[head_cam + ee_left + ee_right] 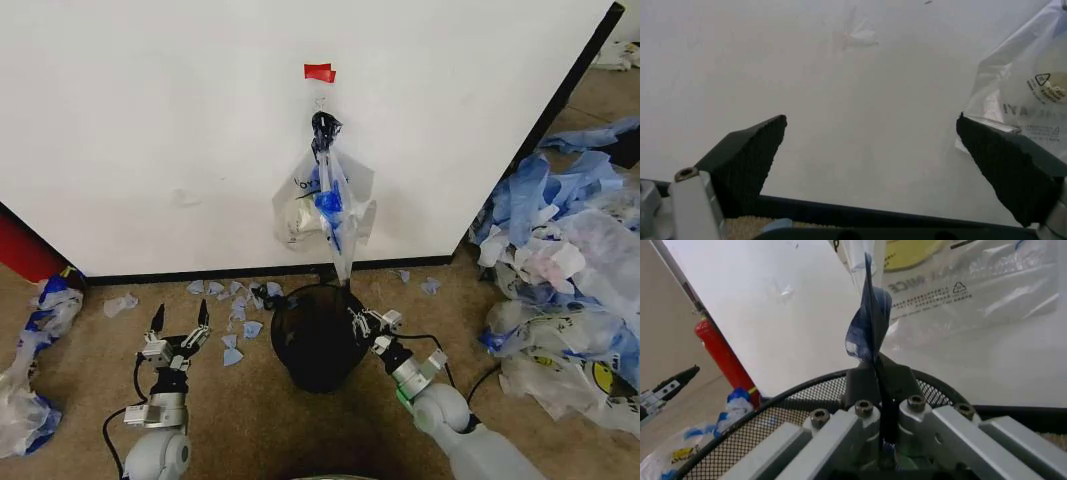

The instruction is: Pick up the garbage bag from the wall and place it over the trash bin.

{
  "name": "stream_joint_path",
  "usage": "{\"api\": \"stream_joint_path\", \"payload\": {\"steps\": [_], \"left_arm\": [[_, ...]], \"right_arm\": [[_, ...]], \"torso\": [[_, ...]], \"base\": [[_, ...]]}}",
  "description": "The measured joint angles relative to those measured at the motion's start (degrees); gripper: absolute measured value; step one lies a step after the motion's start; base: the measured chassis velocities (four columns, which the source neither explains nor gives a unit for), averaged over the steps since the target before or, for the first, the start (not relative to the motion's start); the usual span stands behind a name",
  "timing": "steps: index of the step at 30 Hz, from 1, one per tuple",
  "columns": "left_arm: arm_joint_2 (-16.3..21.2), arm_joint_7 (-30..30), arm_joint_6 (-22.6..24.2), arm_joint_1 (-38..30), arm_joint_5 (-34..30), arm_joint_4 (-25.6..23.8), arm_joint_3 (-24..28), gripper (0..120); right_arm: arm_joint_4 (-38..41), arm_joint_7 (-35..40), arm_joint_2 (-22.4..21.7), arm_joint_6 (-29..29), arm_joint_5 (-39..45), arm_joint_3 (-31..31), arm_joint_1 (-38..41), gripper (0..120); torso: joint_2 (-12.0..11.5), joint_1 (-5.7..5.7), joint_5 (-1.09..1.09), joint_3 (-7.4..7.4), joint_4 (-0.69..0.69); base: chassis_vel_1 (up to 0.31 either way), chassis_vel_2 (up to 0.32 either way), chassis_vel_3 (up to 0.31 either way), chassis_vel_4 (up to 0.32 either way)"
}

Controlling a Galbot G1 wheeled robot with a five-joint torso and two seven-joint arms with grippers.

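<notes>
The garbage bag [328, 205] hangs from the hook on the wall [150, 110], directly above the trash bin [318, 335] on the floor. The right gripper [358, 322], at the bin's rim, has its fingers pressed together on a blue strip of the bag. The left gripper [180, 318] waits with fingers spread. Risk: pulling may tear the thin plastic, or tip the light bin.

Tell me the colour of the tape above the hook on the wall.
Red tape on the white wall, clearest in the head view.
</notes>
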Motion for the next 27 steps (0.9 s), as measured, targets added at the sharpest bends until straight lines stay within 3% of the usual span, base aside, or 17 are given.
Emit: {"api": "stream_joint_path", "payload": {"steps": [27], "left_arm": [[-0.12, 0.05, -0.67, 1.10, -0.16, -1.04, -0.42, 100]], "right_arm": [[3.72, 2.02, 1.63, -2.56, 0.32, 1.38, 4.80, 0]], "torso": [[0.00, 0.00, 0.00, 0.00, 0.00]], "base": [[0.000, 0.000, 0.000, 0.000]]}}
